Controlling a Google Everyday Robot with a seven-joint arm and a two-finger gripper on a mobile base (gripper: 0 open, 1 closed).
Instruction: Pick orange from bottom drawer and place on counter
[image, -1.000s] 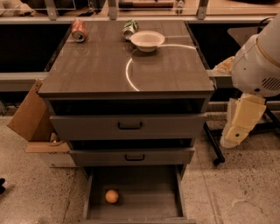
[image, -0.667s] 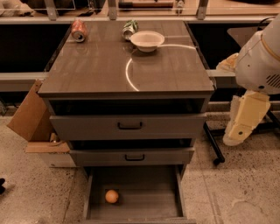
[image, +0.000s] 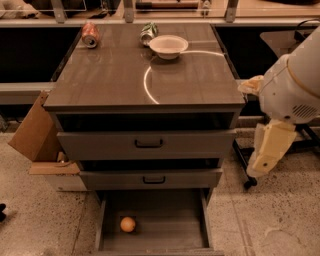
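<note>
Left of the cabinet, a cardboard box (image: 34, 131) leans open on the floor; no print on it that I can read. Far left on the tabletop (image: 115, 80), a red can (image: 90, 35) lies on its side, label unreadable. Bottom drawer (image: 100, 226) stands pulled out toward me. The orange (image: 127, 224) sits on its floor left of centre, near the left wall but not touching it, same spot as a second ago. The two upper drawers (image: 145, 145) are shut, black handles facing me. Far centre of the tabletop, a green-and-white can (image: 148, 32) lies just beside a white bowl (image: 169, 46); lettering too small for me to make out. A curved white light reflection runs across the tabletop in front of the bowl. Right of the cabinet, the gripper (image: 265, 150) hangs off the white arm at about the level of the upper drawers, well apart from the orange. Change noted: it has dropped lower and drifted slightly left toward the cabinet over the last second. I read this as the start of the reach down to the drawer; pick not yet begun. The gripper is spread wide open. It carries nothing that I can see.
</note>
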